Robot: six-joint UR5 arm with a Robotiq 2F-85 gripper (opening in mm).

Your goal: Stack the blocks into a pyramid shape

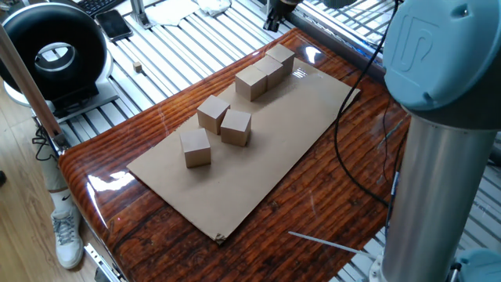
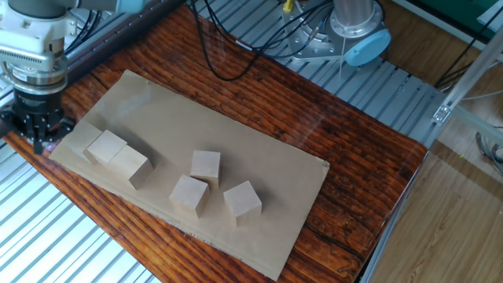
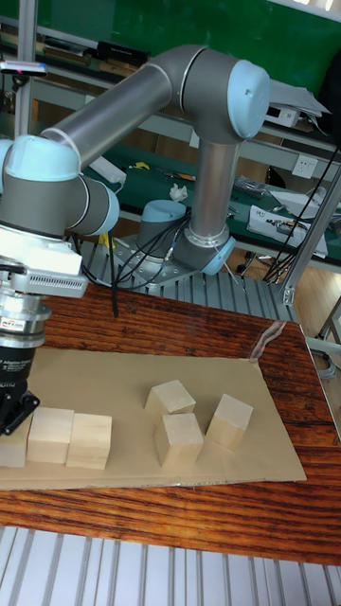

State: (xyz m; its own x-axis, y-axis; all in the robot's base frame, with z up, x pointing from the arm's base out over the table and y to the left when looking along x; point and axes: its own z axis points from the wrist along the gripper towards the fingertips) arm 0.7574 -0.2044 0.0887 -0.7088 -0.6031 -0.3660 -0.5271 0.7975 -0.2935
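Tan wooden blocks all on the cardboard sheet (image 2: 236,134), none stacked: row of three (image 2: 110,153) touching at the sheet's far end, loose trio (image 2: 208,189) mid-sheet. Base row looks laid, second tier not begun. Claw (image 2: 35,130) hanging just off the row's end block, holding nothing; fingers apart or together: cannot tell. Next: go to a loose block, descend square over it, grip, place on the row straddling a seam.

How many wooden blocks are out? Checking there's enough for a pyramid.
6 blocks: three in a row beside the gripper, three clustered midway along the cardboard; none seems hidden.
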